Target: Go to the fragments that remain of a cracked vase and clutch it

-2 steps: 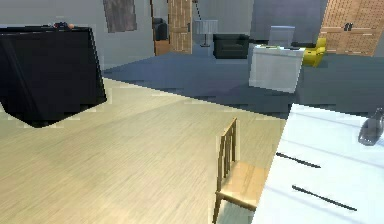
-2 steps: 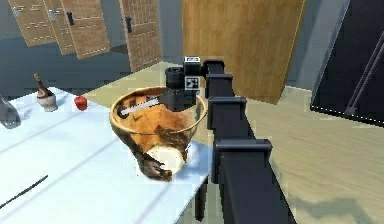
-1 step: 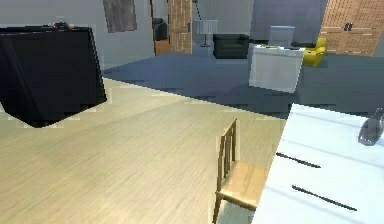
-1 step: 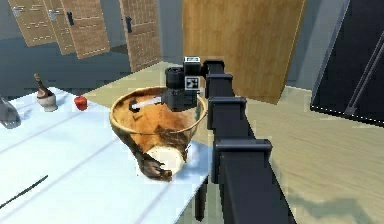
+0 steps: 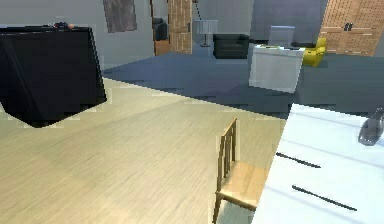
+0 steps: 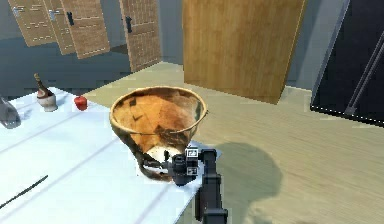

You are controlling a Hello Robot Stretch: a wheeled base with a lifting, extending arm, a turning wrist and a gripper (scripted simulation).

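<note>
The remains of the cracked vase (image 6: 158, 115) are a wide brown bowl-like shell with a smooth rim, standing on the white table (image 6: 90, 165) near its edge. The dark arm (image 6: 210, 195) rises from the arm side view's bottom edge. At its far end the gripper (image 6: 163, 166) sits at the vase's foot. I cannot tell whether the gripper holds anything, since the vase stands on the table right at it.
On the table lie a red apple (image 6: 80, 101), a small bottle (image 6: 45, 97), a grey object (image 6: 8, 115) and a thin dark utensil (image 6: 25, 188). A wooden chair (image 5: 238, 170) stands by the white table (image 5: 330, 160). Further off are a black block (image 5: 50, 72) and a wooden cabinet (image 6: 242, 45).
</note>
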